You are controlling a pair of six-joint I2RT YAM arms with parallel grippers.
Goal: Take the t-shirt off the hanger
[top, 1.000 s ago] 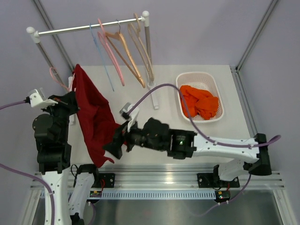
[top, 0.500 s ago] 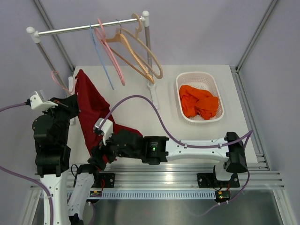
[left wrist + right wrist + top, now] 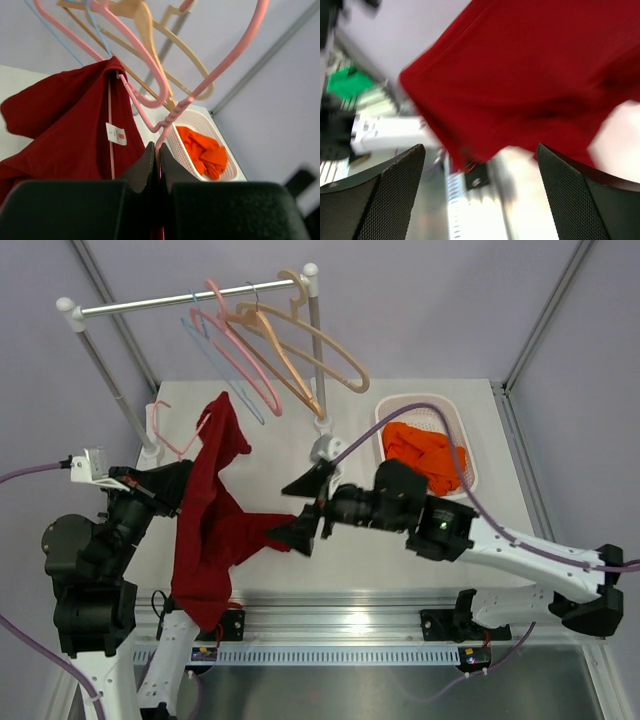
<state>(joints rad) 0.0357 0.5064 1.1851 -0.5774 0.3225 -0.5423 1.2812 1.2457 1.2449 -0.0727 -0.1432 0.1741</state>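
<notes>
— What do we have, biggest first?

— We see the white table [image 3: 270, 455], and at its far edge the metal clothes rail [image 3: 150, 302] on white posts. Next we see the dark red t-shirt [image 3: 205, 530]: it hangs at the table's left side and trails over the near edge. Its collar is not yet off the thin pink hanger [image 3: 175, 112].

— And to the right?

— We find a white plastic basket [image 3: 430, 400] holding orange cloth [image 3: 425, 455]. The spare hangers [image 3: 290, 350], pink, blue and wooden, hang askew from the rail.

— The claws?

— We see the left gripper [image 3: 156, 150] pinched tight on the pink hanger's arm, just by the twisted neck. The right gripper [image 3: 305, 508] stands wide apart just beside a fold of the shirt. We cannot tell whether it touches the cloth.
</notes>
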